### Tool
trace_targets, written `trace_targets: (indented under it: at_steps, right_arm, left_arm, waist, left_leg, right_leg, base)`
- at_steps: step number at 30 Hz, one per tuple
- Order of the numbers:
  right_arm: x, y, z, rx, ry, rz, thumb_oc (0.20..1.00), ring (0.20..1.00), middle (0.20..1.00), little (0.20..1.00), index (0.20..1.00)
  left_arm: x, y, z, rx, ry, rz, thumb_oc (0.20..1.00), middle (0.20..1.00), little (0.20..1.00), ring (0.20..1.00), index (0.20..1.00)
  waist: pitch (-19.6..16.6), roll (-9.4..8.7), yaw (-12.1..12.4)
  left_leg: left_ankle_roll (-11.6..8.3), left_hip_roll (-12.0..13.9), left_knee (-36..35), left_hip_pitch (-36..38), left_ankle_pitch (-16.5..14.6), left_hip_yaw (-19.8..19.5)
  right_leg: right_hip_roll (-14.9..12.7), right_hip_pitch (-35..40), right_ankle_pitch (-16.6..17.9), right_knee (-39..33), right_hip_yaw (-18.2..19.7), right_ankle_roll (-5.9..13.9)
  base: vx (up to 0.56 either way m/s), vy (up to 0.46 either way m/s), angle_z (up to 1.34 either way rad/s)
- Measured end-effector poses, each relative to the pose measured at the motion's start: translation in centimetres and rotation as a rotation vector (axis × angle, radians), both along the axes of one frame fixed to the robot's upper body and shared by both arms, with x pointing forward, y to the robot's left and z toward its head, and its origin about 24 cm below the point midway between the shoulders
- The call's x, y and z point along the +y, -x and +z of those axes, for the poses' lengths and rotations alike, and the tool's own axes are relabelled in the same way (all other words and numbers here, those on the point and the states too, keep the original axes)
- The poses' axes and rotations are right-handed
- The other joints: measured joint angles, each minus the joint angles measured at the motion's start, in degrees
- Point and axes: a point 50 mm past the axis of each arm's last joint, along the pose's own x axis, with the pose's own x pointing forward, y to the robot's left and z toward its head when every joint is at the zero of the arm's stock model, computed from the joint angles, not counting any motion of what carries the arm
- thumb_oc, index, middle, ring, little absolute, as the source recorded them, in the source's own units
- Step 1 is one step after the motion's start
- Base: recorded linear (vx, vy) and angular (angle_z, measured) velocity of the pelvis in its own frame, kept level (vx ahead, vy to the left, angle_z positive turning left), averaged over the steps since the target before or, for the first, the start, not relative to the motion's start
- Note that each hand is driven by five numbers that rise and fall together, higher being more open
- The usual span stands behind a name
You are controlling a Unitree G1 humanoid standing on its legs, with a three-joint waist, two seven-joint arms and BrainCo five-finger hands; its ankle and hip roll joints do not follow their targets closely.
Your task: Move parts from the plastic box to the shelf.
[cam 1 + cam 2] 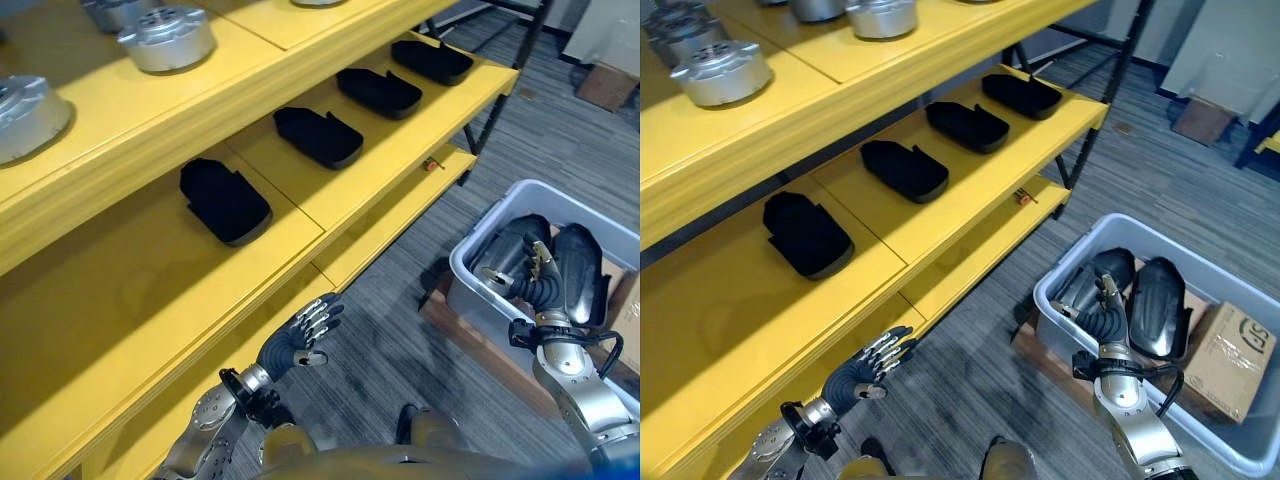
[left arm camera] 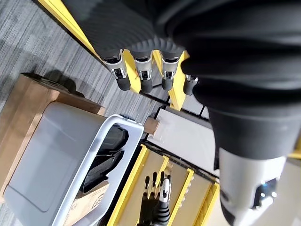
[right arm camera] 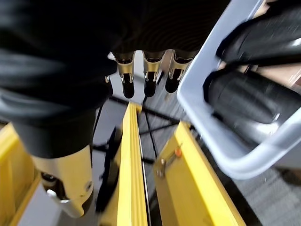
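We see black parts (image 1: pixel 1150 305) lying in the grey plastic box (image 1: pixel 1230 445) on the floor, with four more already set in a row on the yellow shelf (image 1: pixel 400 150). Our right hand (image 1: pixel 1106 318) hangs over the box just above those parts, fingers straight, holding nothing. Our left hand (image 1: pixel 300 340) floats relaxed and empty beside the shelf's lower edge. The box's far corner is cut off.

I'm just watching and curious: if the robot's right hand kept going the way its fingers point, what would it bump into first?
Probably the yellow shelf or whatever lies beyond it: the right hand hangs open over the box, its fingers pointing level above the black parts. How far above them it is, I can't judge.
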Motion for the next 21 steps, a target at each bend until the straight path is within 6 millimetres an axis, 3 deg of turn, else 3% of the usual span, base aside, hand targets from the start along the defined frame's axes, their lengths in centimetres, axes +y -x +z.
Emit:
trace_targets:
  at_steps: [3, 5, 6, 8, 11, 13, 14, 16, 18, 19, 20, 21]
  right_arm:
    - [-1.0, 0.0, 0.1, -0.018, 0.033, -0.077, 1.0, 1.0, 1.0, 1.0, 1.0]
    - [-1.7, 0.1, -0.5, 0.004, 0.048, -0.127, 1.0, 1.0, 1.0, 1.0, 1.0]
    - [-1.8, 0.2, -0.8, 0.015, 0.05, -0.138, 1.0, 1.0, 1.0, 1.0, 1.0]
    - [-1.9, 0.1, -0.9, 0.019, 0.05, -0.139, 1.0, 1.0, 1.0, 1.0, 1.0]
    - [-1.7, 0.0, -0.9, 0.021, 0.049, -0.11, 1.0, 1.0, 1.0, 1.0, 1.0]
    - [-1.3, 0.0, -1.1, 0.034, 0.037, -0.07, 1.0, 1.0, 1.0, 1.0, 1.0]
    - [-0.8, -0.2, -1.2, 0.036, 0.024, -0.043, 1.0, 1.0, 1.0, 1.0, 1.0]
    - [0.4, -0.2, -1.9, 0.06, 0.001, 0.016, 1.0, 1.0, 1.0, 1.0, 1.0]
    - [2.2, -0.1, -2.7, 0.086, -0.04, 0.085, 1.0, 1.0, 1.0, 1.0, 1.0]
    - [2.9, 0.0, -3.0, 0.094, -0.059, 0.119, 1.0, 1.0, 1.0, 1.0, 1.0]
    - [3.2, 0.2, -3.2, 0.098, -0.067, 0.133, 1.0, 1.0, 1.0, 1.0, 1.0]
    - [3.2, 0.3, -3.1, 0.092, -0.069, 0.132, 1.0, 1.0, 1.0, 1.0, 1.0]
  left_arm:
    - [-0.7, -1.7, 1.3, -0.089, 0.015, -0.009, 1.0, 1.0, 1.0, 1.0, 1.0]
    - [-1.3, -3.1, 2.1, -0.143, 0.026, 0.004, 1.0, 1.0, 1.0, 1.0, 1.0]
    - [-1.6, -3.9, 2.6, -0.164, 0.032, 0.026, 1.0, 1.0, 1.0, 1.0, 1.0]
    - [-2.1, -5.2, 3.5, -0.201, 0.051, 0.072, 1.0, 1.0, 1.0, 1.0, 1.0]
    - [-2.2, -5.7, 4.0, -0.219, 0.071, 0.099, 1.0, 1.0, 1.0, 1.0, 1.0]
    - [-2.5, -5.5, 3.8, -0.202, 0.084, 0.114, 1.0, 1.0, 1.0, 1.0, 1.0]
    - [-2.6, -5.3, 3.4, -0.184, 0.087, 0.121, 1.0, 1.0, 1.0, 1.0, 1.0]
    - [-2.5, -4.8, 2.9, -0.151, 0.093, 0.138, 1.0, 1.0, 1.0, 1.0, 1.0]
    - [-1.7, -4.3, 2.4, -0.117, 0.109, 0.184, 1.0, 1.0, 1.0, 1.0, 1.0]
    - [-1.3, -3.8, 1.9, -0.091, 0.106, 0.212, 1.0, 1.0, 1.0, 1.0, 1.0]
    - [-1.0, -3.3, 1.5, -0.07, 0.089, 0.23, 1.0, 1.0, 1.0, 1.0, 1.0]
    - [-0.8, -3.0, 1.2, -0.056, 0.07, 0.232, 1.0, 1.0, 1.0, 1.0, 1.0]
  waist:
    - [1.16, -0.42, -1.92]
    - [1.7, -0.44, -3.16]
    - [2.2, -0.88, -4.3]
    - [2.37, -1.02, -5.36]
    - [2.19, -1.77, -5.84]
    - [1.76, -2.71, -6.31]
    - [1.91, -3.6, -5.94]
    - [1.32, -3.41, -5.17]
    - [1.37, -4.58, -1.88]
    - [1.26, -4.42, -1.03]
    - [1.15, -4.45, -0.28]
    - [1.08, -4.31, -0.32]
  left_leg:
    - [-0.49, 0.89, -0.12, 0.53, 0.11, 2.58]
    - [-2.45, 1.74, -0.84, 1.72, 0.71, 3.99]
    - [-4.38, 2.48, -0.71, 2.44, 2.19, 4.11]
    - [-5.01, 4.03, -0.88, 3.37, 4.94, 4.07]
    - [-3.14, 5.19, -1.01, 5.02, 10.22, 1.25]
    - [-3.16, 5.35, -0.23, 5.42, 14.91, -4.66]
    - [-3.97, 4.44, 0.89, 5.34, 12.86, -8.36]
    - [-3.6, 1.59, 1.51, 3.24, 5.88, -13.91]
    - [-2.56, -5.71, 1.86, 1.74, 0.33, -26.03]
    - [-1.56, -8.6, 4.1, -0.45, -2.62, -27.87]
    - [-1.02, -12.42, 5.54, -1.86, -5.32, -28.74]
    - [0.76, -15.64, 6.94, -3.44, -7.13, -28.24]
  right_leg:
    - [0.14, -3.98, -1.5, 4.76, 1.83, -1.41]
    - [0.91, -5.65, -2.64, 7.46, 2.77, -2.56]
    - [1.58, -6.16, -3.12, 8.44, 3.53, -3.35]
    - [2.76, -6.97, -3.5, 8.77, 3.6, -4.0]
    - [3.66, -6.81, -3.54, 8.78, 4.62, -4.68]
    - [5.24, -6.19, -3.76, 8.75, 7.6, -6.05]
    - [5.95, -5.79, -3.08, 8.19, 9.41, -7.87]
    - [7.29, -4.55, -1.21, 4.98, 11.19, -9.84]
    - [9.13, -2.58, 1.25, 0.57, 15.99, -9.7]
    - [9.96, -0.15, 3.0, -3.7, 17.16, -8.31]
    - [10.25, 2.35, 4.39, -7.11, 17.88, -8.23]
    - [10.29, 4.24, 5.22, -9.99, 17.74, -8.7]
  base:
    - [0.01, -0.213, -0.49]
    - [0.04, -0.244, -0.42]
    - [0.06, -0.255, -0.55]
    - [0.07, -0.211, -0.73]
    - [0.08, -0.182, -0.74]
    - [0.05, -0.102, -0.63]
    - [0.06, -0.069, -0.68]
    - [0.1, -0.038, -0.65]
    - [0.13, -0.02, -1.05]
    - [0.12, -0.019, -1.16]
    - [0.14, -0.01, -0.71]
    - [0.1, 0.005, -0.34]
